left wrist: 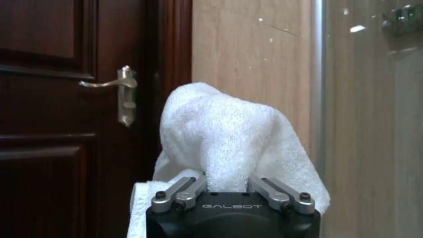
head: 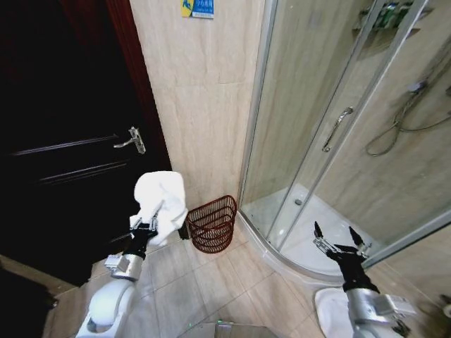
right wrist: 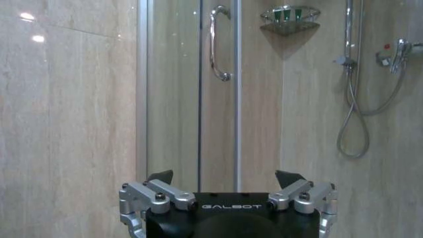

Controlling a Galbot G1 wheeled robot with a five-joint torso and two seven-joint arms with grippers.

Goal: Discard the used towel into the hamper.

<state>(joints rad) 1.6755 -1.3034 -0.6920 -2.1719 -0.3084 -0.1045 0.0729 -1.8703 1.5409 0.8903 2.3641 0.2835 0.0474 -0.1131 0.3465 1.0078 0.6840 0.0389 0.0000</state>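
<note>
Now, from the head camera, the left end effector (head: 144, 229) is raised in front of the dark wooden door (head: 63, 141), and its fingers are clamped on a white fluffy terry towel (head: 162, 201) that bulges above it in a loose bundle. The small dark reddish-brown openwork wire hamper (head: 213, 224) stands on the beige tiled floor (head: 197, 282) against the beige tiled wall (head: 204, 98), just beside the curved base of the glass shower cabin (head: 338, 141). The towel is near the hamper, on its left side and higher, not over its opening. The right end effector (head: 340, 241) is held low on the right, in front of the shower base, with its two dark fingertips spread apart and nothing between them. A silver lever handle (head: 134, 140) sits on the door.

From the left wrist camera, the left end effector (left wrist: 231, 191) grips the white towel (left wrist: 228, 139) at its lower part; the cloth rises as a rounded heap and hangs down at both sides of the fingers (left wrist: 178, 193). Behind it are the dark door (left wrist: 59, 124) with its silver handle (left wrist: 119, 91) and the beige wall (left wrist: 254, 54).

From the right wrist camera, the right end effector (right wrist: 225, 177) faces the shower cabin with its fingers (right wrist: 160, 176) wide apart and empty. Behind the glass are a chrome door handle (right wrist: 218, 42), a corner wire shelf (right wrist: 290, 17) with green bottles, and a chrome shower hose (right wrist: 353, 114).
</note>
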